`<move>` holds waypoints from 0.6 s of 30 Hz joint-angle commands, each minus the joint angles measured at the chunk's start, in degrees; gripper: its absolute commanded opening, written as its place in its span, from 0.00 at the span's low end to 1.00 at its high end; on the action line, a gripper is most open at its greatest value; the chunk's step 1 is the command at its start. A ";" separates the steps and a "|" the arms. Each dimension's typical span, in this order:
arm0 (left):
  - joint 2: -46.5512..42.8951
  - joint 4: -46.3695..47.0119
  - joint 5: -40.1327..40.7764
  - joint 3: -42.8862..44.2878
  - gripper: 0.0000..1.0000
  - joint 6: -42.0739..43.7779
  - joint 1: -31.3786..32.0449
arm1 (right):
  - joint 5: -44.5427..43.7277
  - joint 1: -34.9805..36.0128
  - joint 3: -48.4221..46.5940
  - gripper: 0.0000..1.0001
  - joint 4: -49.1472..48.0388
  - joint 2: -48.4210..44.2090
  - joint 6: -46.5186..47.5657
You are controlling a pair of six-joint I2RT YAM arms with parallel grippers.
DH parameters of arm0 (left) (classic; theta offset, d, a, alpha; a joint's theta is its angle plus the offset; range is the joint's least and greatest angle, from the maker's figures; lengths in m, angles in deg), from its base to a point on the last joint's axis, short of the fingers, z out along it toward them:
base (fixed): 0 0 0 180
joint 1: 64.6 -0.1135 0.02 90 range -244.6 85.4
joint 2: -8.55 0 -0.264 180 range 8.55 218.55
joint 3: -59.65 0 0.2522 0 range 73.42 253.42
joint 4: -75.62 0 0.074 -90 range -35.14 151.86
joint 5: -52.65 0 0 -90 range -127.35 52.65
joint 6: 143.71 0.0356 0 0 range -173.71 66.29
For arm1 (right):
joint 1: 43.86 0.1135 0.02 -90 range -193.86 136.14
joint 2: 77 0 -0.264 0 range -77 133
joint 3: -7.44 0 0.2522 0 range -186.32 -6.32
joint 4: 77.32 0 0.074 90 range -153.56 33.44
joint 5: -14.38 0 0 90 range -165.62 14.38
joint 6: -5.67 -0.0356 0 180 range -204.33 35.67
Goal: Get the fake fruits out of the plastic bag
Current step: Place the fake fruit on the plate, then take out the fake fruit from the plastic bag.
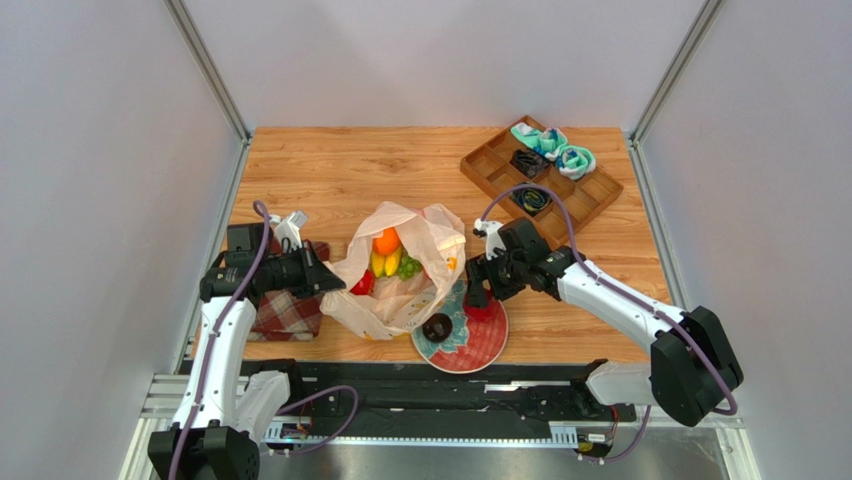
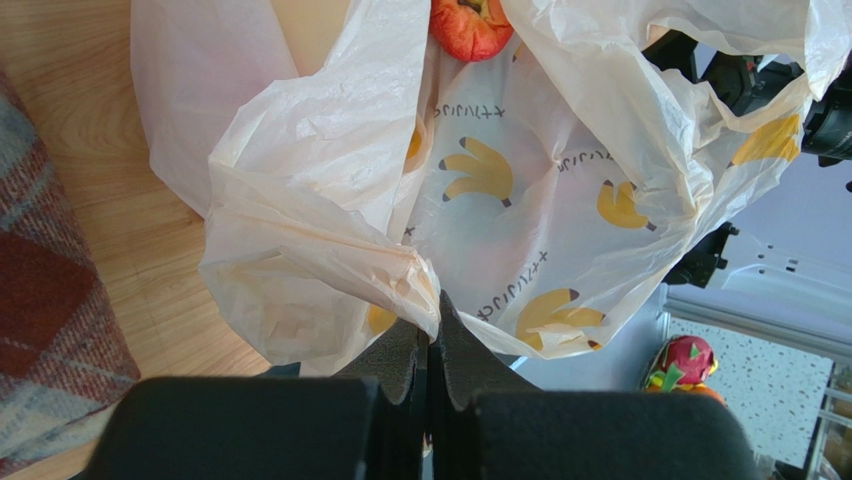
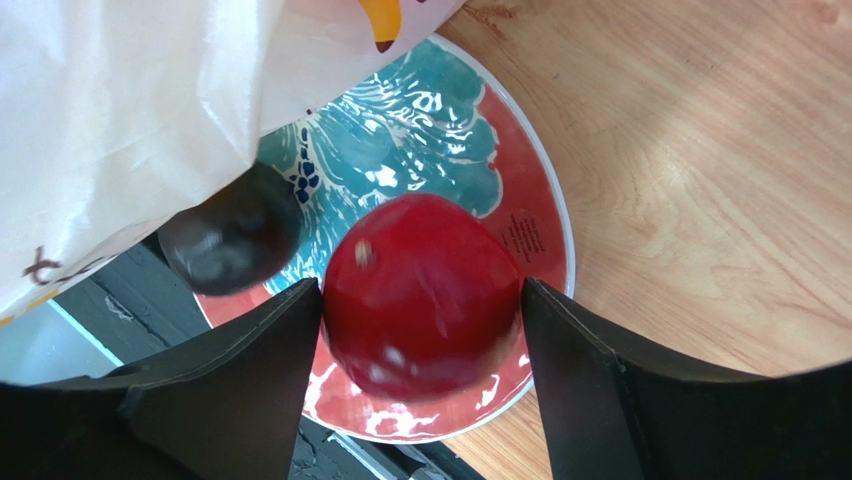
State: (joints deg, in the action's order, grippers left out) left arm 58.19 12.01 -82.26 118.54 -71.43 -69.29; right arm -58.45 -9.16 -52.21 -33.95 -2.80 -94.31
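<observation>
The cream plastic bag (image 1: pixel 400 285) with banana prints lies mid-table, mouth open. Inside it show an orange (image 1: pixel 386 240), yellow bananas (image 1: pixel 385 262), green grapes (image 1: pixel 408 267) and a red fruit (image 1: pixel 362 285). My left gripper (image 1: pixel 325 280) is shut on the bag's edge (image 2: pixel 400 280); its jaws (image 2: pixel 432 325) pinch a fold of film. A red fruit (image 2: pixel 470 25) shows at the top of the left wrist view. My right gripper (image 3: pixel 420 290) hangs over the teal-and-red plate (image 3: pixel 440 130), fingers wide, with a blurred red round fruit (image 3: pixel 425 300) between them. A dark round fruit (image 3: pixel 232 245) sits on the plate.
A red plaid cloth (image 1: pixel 290 310) lies under my left arm at the table's left. A wooden compartment tray (image 1: pixel 585 205) with teal cloths and dark items stands at the back right. The plate (image 1: pixel 485 345) sits at the table's front edge.
</observation>
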 commanded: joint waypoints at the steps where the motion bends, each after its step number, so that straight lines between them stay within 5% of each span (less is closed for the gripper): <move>1: -0.17 2.21 -0.62 -0.56 0.00 -0.74 -0.59 | 0.23 -0.07 -1.05 0.78 -1.92 -3.18 2.59; 6: 0.36 2.65 -1.06 -0.83 0.00 -1.01 -0.59 | -0.20 -0.24 -1.31 0.78 -0.35 -5.28 3.91; 14: -0.52 2.91 -0.62 -1.09 0.00 -1.18 -0.85 | -1.71 -4.81 -20.70 0.74 4.07 -8.81 10.85; 18: 0.54 2.91 -0.80 -1.09 0.00 -1.27 -0.94 | 3.74 -4.29 -26.51 0.70 -1.20 -5.47 4.55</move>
State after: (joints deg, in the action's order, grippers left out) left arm 58.43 13.39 -82.30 117.91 -71.89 -69.62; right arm -59.61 -14.15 -72.65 -29.34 -9.49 -86.75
